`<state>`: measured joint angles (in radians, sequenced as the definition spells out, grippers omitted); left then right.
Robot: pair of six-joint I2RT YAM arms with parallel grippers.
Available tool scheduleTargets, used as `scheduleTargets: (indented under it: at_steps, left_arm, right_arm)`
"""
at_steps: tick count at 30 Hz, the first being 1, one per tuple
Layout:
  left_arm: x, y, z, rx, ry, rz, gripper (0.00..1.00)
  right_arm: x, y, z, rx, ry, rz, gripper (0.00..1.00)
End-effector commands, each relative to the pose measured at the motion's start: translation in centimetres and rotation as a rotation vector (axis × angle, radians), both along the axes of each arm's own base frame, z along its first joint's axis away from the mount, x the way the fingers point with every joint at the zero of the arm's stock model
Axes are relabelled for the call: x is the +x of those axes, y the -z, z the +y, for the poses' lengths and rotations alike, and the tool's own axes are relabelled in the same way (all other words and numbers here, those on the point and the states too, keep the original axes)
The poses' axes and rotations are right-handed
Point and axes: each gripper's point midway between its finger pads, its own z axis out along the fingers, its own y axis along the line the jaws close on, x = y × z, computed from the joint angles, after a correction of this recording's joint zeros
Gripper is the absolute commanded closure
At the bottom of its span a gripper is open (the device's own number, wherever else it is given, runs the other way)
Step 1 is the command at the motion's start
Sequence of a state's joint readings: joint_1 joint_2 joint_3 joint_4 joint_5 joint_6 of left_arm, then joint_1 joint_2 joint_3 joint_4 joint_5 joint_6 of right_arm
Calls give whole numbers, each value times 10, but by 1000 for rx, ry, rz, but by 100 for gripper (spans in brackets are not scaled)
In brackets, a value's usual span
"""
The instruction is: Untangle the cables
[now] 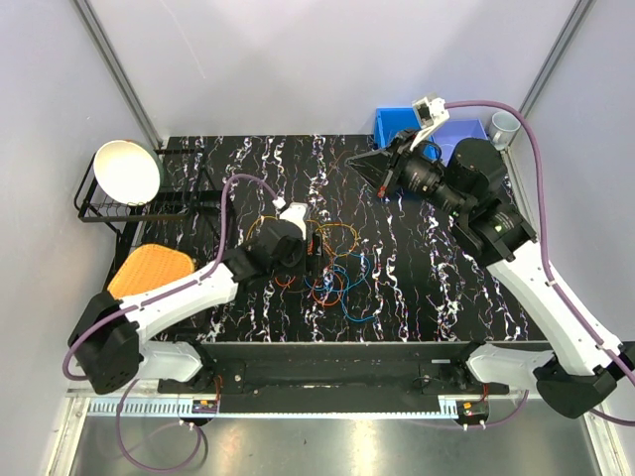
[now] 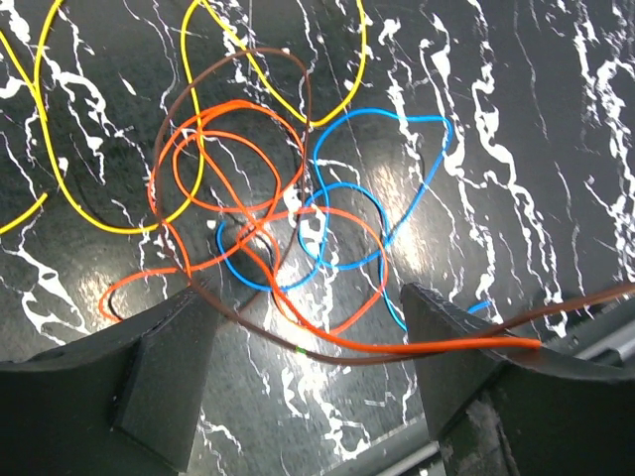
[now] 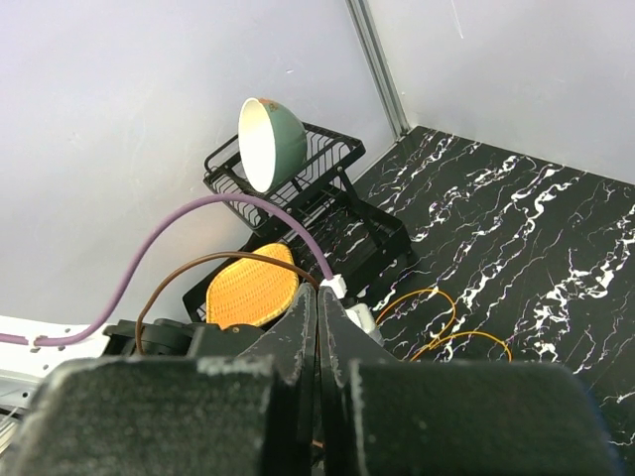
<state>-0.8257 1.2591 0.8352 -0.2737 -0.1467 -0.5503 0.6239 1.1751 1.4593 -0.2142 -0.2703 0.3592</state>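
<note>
Marble-patterned black table (image 1: 476, 288) filled most of the top view, with the cables (image 1: 332, 268) lying in a loose heap near its middle, closer to the left arm's side. A wire dish rack (image 1: 99, 210) holding a tipped bowl (image 1: 127, 171) stood at the far left edge, an orange pad (image 1: 149, 268) lay just in front of it, and a blue bin (image 1: 392, 119) sat at the far right corner.

The left gripper (image 2: 303, 302) hung low over the heap with its jaws spread wide. Nothing was clamped between them, though an orange cable (image 2: 228, 109) and a brown cable (image 2: 238, 64) crossed the gap and ran over the right-hand finger. The right gripper (image 3: 317, 293) was raised well away from the heap, toward the far right of the table, with its fingers pressed fully together. The brown cable appeared to end at their tips, so it looked pinched there, though the contact itself was too fine to confirm.

By my reading the job was at an early stage. The yellow cable (image 2: 99, 213) lay mostly to one side in open loops, overlapping the brown one only at its edge. Orange, brown and the blue cable (image 2: 397, 119) were interlaced in several crossings at the centre, and none lay fully apart. Drawing the brown one clear, then separating orange from blue, was what seemed left.
</note>
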Motion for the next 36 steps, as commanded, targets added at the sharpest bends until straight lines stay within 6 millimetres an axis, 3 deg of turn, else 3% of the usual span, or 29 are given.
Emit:
scheduleTargets:
  at_steps: [1,7,8,9,10,11,12,19,26,29,30,31,32,33,34,36]
  left_arm:
    - [22,-13,-12,-26,-42,-94,24]
    - [38,-12,-19,-17,-60,-141,46]
    - [40,-16,-22,-20,-57,-155,53]
    - [42,-17,-22,-17,-62,-163,74]
    - [43,-16,-23,-10,-62,-162,86]
    - [44,-20,-24,-3,-62,-163,96]
    - [46,-20,-21,13,-75,-163,100]
    - [46,-23,15,147,-163,-170,100]
    - [48,-7,68,198,-272,-107,100]
    - [50,-5,73,182,-286,-97,100]
    - [47,-6,63,147,-240,-88,100]
    - [43,-5,52,117,-182,-84,95]
    - [45,-13,36,63,-125,-117,78]
    - [38,-18,21,17,-59,-122,47]
    - [28,-21,4,1,3,-142,31]
    - [25,-25,-13,7,60,-179,15]
  right_arm:
    - [-11,-24,-8,25,10,-57,100]
    - [-12,-24,-14,12,33,-58,100]
    - [-13,-24,-15,9,36,-59,100]
    - [-13,-24,-16,7,38,-61,100]
    - [-12,-24,-17,7,43,-64,100]
    - [-12,-24,-19,2,57,-63,100]
    - [-10,-24,-21,-3,68,-64,100]
    - [-3,-38,-50,-39,220,-111,100]
    - [-17,-88,-102,-19,404,-233,100]
    - [-32,-107,-120,9,443,-276,100]
    - [-34,-110,-122,14,444,-280,100]
    - [-39,-114,-125,24,443,-287,100]
    - [-41,-115,-125,27,437,-288,100]
    - [-42,-114,-125,25,433,-286,100]
    - [-41,-111,-124,21,431,-280,100]
    - [-41,-110,-124,19,432,-275,100]
